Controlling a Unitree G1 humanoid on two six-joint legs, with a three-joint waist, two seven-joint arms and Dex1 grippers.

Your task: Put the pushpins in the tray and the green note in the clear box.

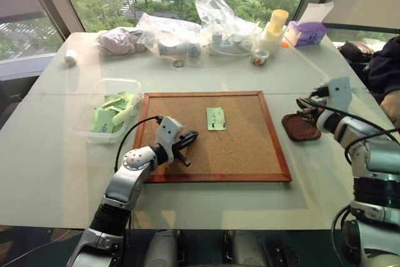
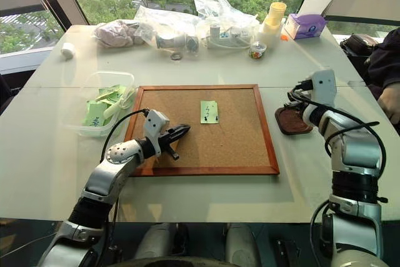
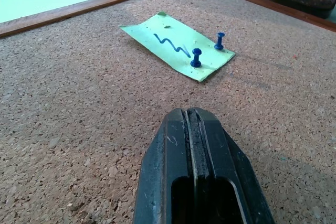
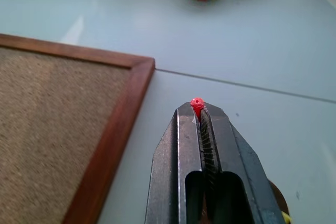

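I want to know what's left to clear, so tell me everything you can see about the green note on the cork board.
The green note is a small pale green paper rectangle with a blue zigzag scribble on it. It lies flat on the cork board, in the upper middle. Two blue pushpins stand upright in it near one short end, pinning it down. Nothing else touches it; the left gripper, fingers shut, points toward it from short of the note.

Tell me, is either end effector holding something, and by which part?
The right end effector pinches a red pushpin, head poking out at its tip. The left end effector holds nothing.
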